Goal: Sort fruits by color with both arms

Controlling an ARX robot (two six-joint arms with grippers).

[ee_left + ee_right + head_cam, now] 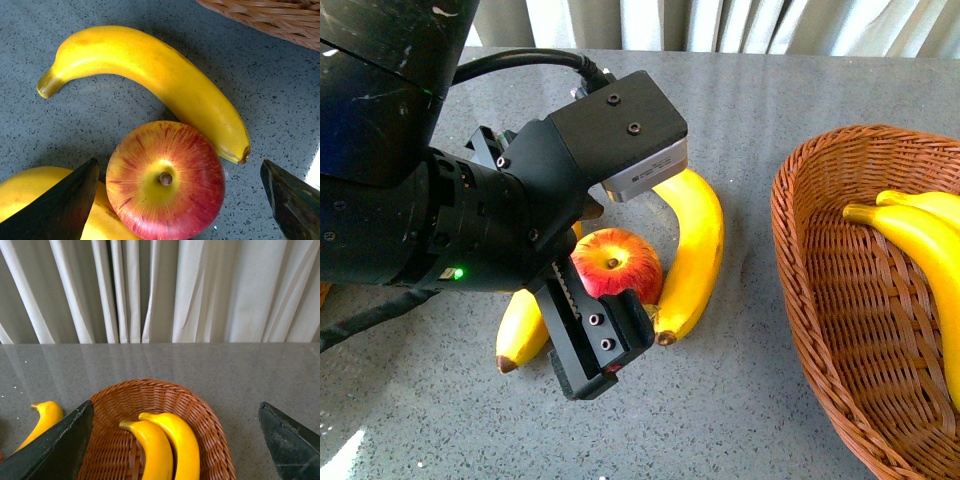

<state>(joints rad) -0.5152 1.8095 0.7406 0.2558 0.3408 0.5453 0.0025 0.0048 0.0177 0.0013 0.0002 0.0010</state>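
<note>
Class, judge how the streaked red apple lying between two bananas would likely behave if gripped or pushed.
The apple is round, so a push would probably roll it, though the banana beside it may check that. Its smooth skin could slip between the jaws. It looks rigid.

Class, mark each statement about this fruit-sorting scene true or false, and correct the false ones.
1. The basket holds two bananas. True.
2. The left tool is shut on the apple. False: it is open, with its jaws either side of the apple.
3. The apple lies in the basket. False: it lies on the table, between two more bananas.
4. The right tool is open. True.
</note>
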